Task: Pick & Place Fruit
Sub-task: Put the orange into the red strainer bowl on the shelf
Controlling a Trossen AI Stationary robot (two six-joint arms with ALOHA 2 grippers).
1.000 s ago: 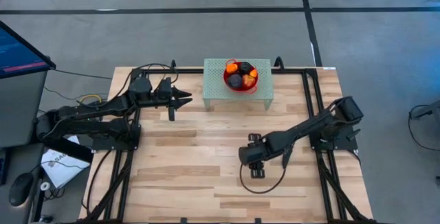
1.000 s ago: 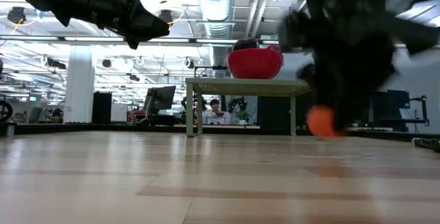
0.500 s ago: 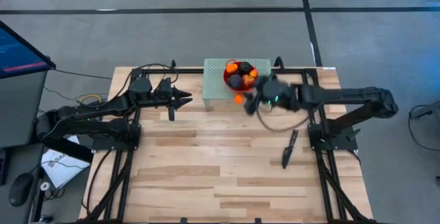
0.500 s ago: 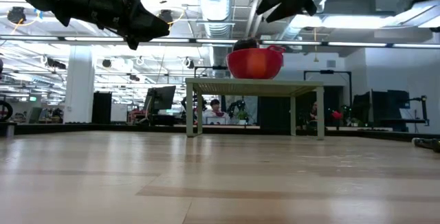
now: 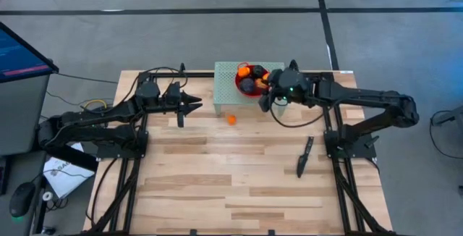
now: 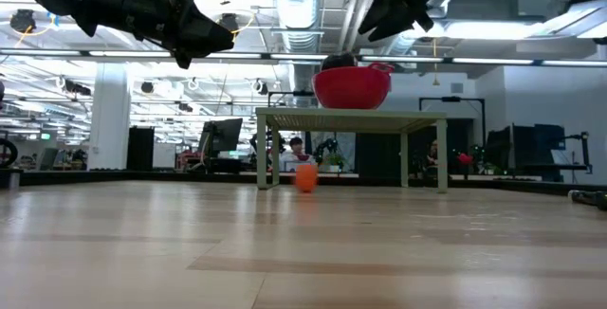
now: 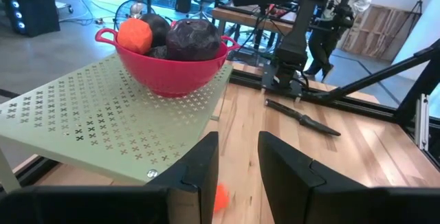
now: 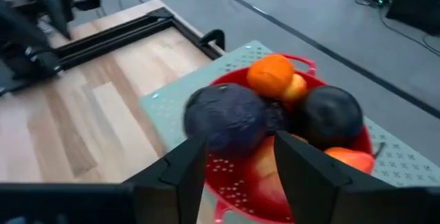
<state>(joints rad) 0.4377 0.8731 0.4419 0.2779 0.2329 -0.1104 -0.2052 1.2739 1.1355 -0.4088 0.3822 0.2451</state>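
Wooden table (image 5: 217, 171) carries green stand (image 5: 226, 91), orange fruit (image 5: 231, 119).

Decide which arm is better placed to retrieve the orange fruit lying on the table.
Left: its open end effector hangs beside the orange fruit; the right end effector is over the bowl.

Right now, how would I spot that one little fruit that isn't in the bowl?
Find the pale green perforated stand at the table's far edge, carrying the red bowl. Just in front of it, on bare wood, lies a small orange fruit: the only fruit outside the bowl.
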